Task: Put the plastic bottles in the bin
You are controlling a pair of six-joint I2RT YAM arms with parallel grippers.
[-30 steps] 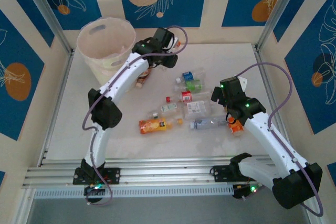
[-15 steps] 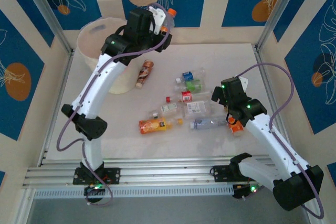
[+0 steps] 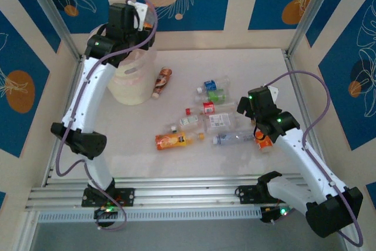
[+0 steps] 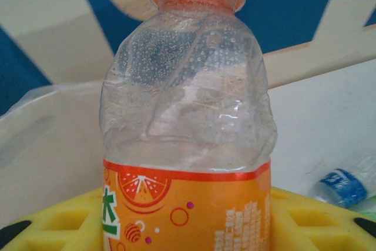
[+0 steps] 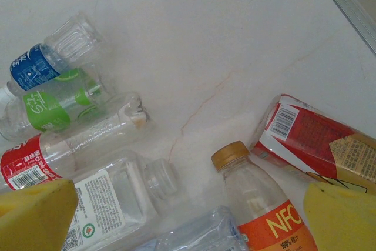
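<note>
Holding orange-capped bottle (image 4: pixel 185 116) clenched by its label in my left claw (image 3: pixel 130 17), over bin (image 3: pixel 126 83), placed for drop inside. My right claw (image 5: pixel 188 221) spread wide, empty, above loose bottles (image 3: pixel 205 113) on table (image 3: pixel 117 145), likely ready for next pick.

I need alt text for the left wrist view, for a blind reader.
A clear bottle with orange cap and label, held between the yellow fingers of the left gripper. The pale bin is behind it at left; a blue-labelled bottle lies on the table at right.
</note>
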